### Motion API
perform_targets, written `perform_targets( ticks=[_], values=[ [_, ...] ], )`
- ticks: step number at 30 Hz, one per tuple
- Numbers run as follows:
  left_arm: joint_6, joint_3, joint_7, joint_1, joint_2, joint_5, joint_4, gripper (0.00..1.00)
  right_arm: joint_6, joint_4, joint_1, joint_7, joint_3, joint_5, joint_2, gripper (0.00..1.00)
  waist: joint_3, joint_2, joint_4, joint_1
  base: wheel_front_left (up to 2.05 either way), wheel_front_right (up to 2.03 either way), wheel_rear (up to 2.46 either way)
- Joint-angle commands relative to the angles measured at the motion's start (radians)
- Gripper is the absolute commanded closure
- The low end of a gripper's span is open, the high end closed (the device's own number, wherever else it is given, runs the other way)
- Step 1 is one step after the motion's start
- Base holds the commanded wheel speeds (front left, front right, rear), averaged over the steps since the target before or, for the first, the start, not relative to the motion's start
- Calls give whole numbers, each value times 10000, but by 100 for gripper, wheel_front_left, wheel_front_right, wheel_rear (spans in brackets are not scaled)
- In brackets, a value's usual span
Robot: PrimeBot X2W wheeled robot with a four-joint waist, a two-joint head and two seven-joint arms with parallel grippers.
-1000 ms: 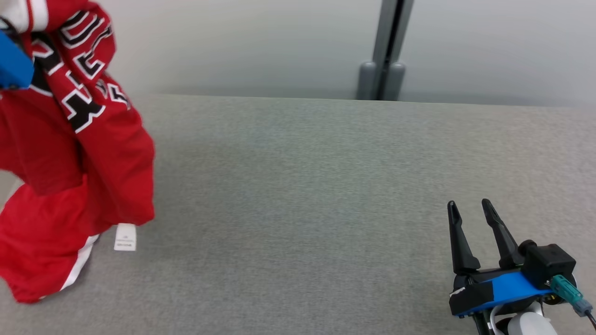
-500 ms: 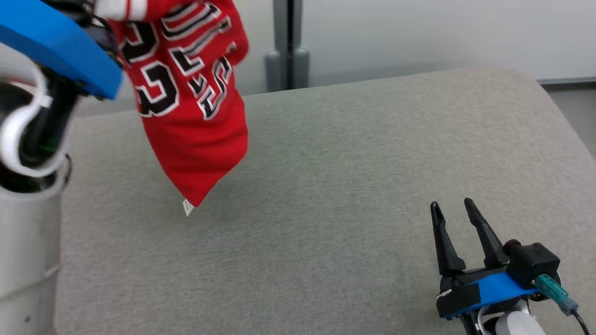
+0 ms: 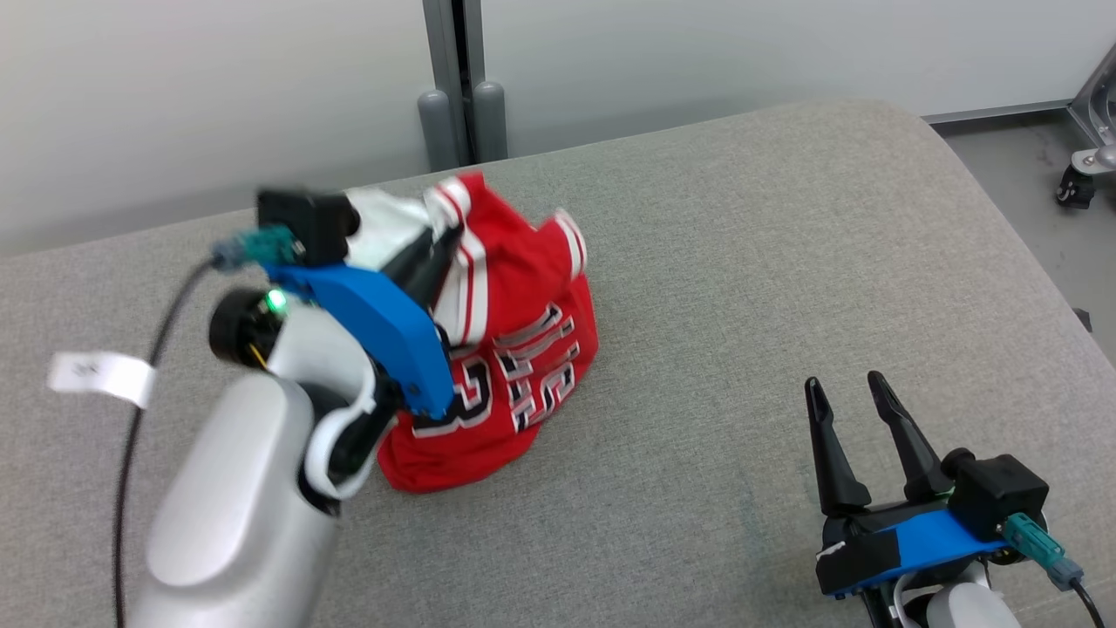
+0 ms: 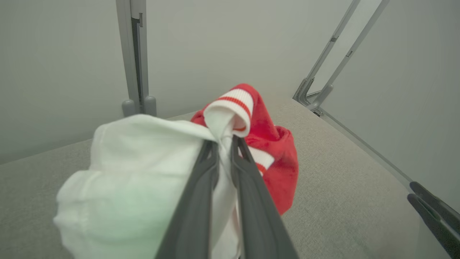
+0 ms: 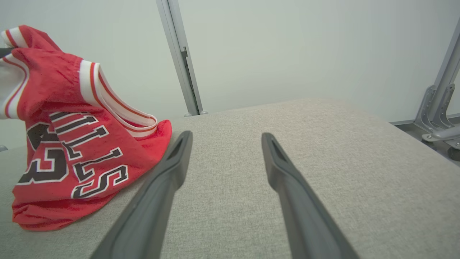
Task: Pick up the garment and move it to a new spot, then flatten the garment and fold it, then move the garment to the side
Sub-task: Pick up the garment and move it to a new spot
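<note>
You have two grippers and one garment (image 3: 514, 349). Your left gripper (image 4: 224, 144) pinches the red garment's white edge; its bottom sits on the grey bench (image 3: 741, 262), left of the middle, partly hidden by your arm (image 3: 244, 488). Your right gripper (image 3: 844, 382) is spread wide, empty.

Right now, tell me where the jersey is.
In the head view the jersey sits left of centre on the grey pad, its bottom resting there and its top pinched in the left gripper, near the grey post.
</note>
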Motion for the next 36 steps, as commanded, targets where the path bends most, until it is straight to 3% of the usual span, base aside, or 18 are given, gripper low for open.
perform_targets(
  ticks=[1, 3, 5, 6, 7, 13, 18, 24, 36],
  values=[
    [-18, -65, -229, 201, -78, 88, 262, 100, 1, 11, -86, -49, -21, 5, -46, 0, -20, -1, 3, 0, 0, 0, 0],
    [54, -245, -742, 424, -306, 308, 962, 97, 1, 15, -32, -50, -83, -39, -45, 0, -52, -1, 39, 0, 0, 0, 0],
    [60, -489, -1190, 615, -510, 526, 1656, 38, 1, 11, 35, -51, -124, -87, -47, 0, -95, -1, 101, 0, 0, 0, 0],
    [60, -519, -1449, 671, -653, 528, 1994, 16, 1, 7, 55, -51, -125, -111, -43, 0, -113, -1, 139, 0, 0, 0, 0],
    [81, -576, -1655, 743, -746, 560, 2284, 0, 1, 8, 56, -51, -104, -125, -45, 0, -139, -1, 170, 0, 0, 0, 0],
    [-33, -710, -2946, 936, -1185, 400, 3222, 0, 1, 9, 152, -49, -135, -165, -47, 0, -335, -1, 475, 0, 0, 0, 0],
    [-152, -432, -4560, 1356, -1260, 157, 2800, 0, 1, -39, 316, 4, -337, -269, -47, 0, -535, -1, 750, 0, 0, 0, 0],
    [-43, -52, -5985, 2188, -968, 190, 2132, 0, 1, -181, 478, 102, -608, -328, -48, 0, -688, -1, 1141, 0, 0, 0, 0],
    [761, 966, -6642, 3669, -241, 1485, 803, 0, 1, -436, 632, 316, -1111, -605, -47, 0, -713, -1, 1901, 0, 0, 0, 0]
  ],
)
